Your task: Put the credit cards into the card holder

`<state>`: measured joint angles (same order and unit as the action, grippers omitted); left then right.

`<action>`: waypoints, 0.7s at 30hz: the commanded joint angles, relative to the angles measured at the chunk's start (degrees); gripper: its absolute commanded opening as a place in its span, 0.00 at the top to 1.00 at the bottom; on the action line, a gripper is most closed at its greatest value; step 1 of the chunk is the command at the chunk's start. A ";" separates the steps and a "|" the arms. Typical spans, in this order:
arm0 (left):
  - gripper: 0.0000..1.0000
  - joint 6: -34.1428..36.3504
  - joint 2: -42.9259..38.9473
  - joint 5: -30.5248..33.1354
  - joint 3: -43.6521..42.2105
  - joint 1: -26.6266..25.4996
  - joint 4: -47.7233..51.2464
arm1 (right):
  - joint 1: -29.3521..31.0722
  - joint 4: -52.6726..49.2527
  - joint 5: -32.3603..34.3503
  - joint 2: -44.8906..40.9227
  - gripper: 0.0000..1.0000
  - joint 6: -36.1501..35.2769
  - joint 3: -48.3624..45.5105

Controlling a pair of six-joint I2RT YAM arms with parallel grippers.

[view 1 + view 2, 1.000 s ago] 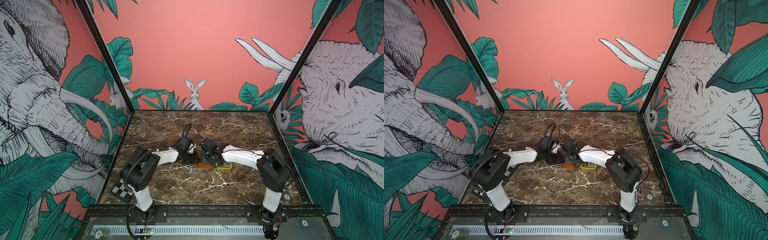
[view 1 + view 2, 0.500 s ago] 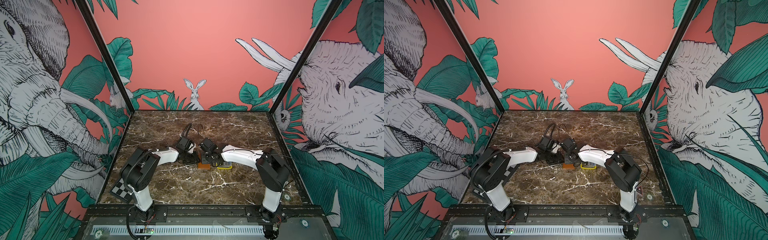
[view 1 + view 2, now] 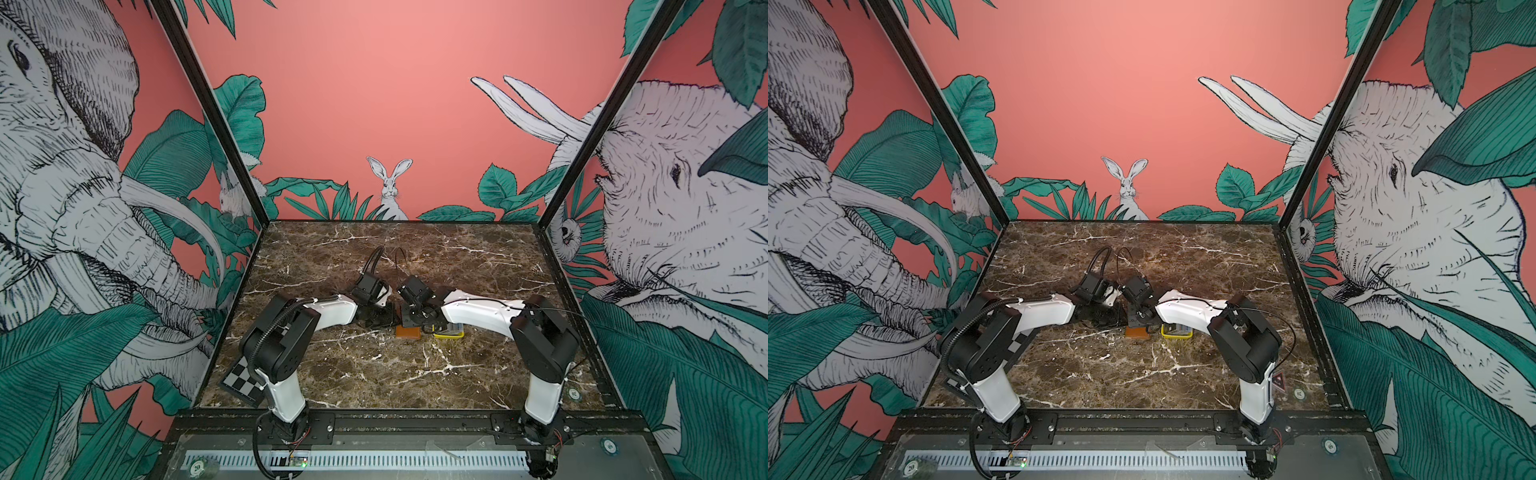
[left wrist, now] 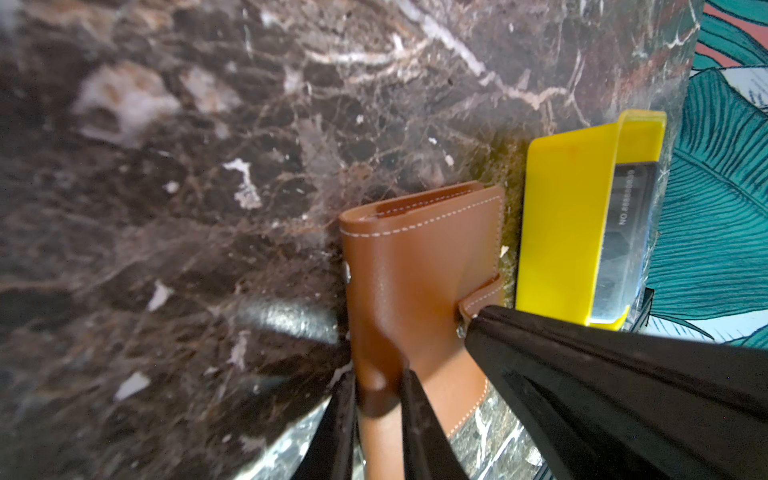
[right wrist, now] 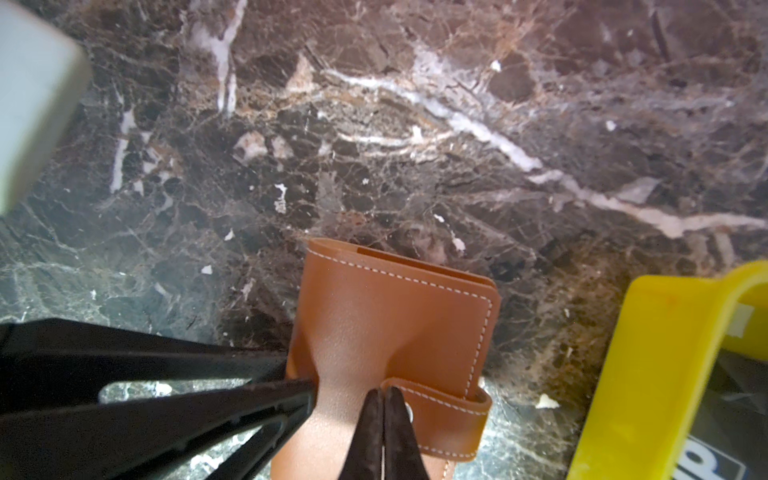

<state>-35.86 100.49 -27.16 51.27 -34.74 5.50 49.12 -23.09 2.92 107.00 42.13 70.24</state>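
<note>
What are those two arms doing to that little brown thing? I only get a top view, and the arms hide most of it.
Observer: The left wrist view shows the left pincer pinching a fold in the cover of the small tan-brown leather card holder.
Operator: And the other arm?
Observer: In the right wrist view the right pincer is shut, its tips at the end of the holder's stitched snap tab.
Operator: Where are the cards?
Observer: The dark plastic credit cards lie in the yellow rectangular plastic tray beside the holder. White lettering shows on the top one.
</note>
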 commanded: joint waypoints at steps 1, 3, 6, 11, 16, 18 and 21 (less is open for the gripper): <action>0.78 -0.18 -0.05 -0.53 -0.63 -0.77 -0.40 | 0.88 -2.33 -0.22 1.68 1.00 1.13 -0.03; 0.78 -0.17 -0.12 -0.44 -0.64 -0.78 -0.31 | 0.84 -3.48 0.82 1.54 1.00 1.43 0.17; 0.78 -0.09 -0.24 -0.05 -0.72 -0.77 -0.01 | 0.89 -7.31 2.41 2.13 1.00 1.74 1.64; 0.78 -0.18 -0.31 0.26 -0.90 -0.77 0.28 | 0.89 -8.72 2.32 2.50 1.00 2.12 2.11; 0.78 -0.26 -0.56 0.35 -0.70 -0.75 0.50 | 0.93 -8.47 0.86 3.13 1.00 2.26 2.10; 0.78 -0.25 -0.55 0.35 -0.64 -0.76 0.64 | 1.06 -8.31 0.78 3.35 1.00 2.39 1.84; 0.78 -0.22 -0.44 0.43 -0.55 -0.72 0.95 | 1.03 -8.15 0.79 3.48 1.00 2.60 1.40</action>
<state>-36.01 100.49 -27.03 51.27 -35.07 5.54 49.63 -27.46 4.29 108.18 43.66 72.82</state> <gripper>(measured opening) 0.217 0.056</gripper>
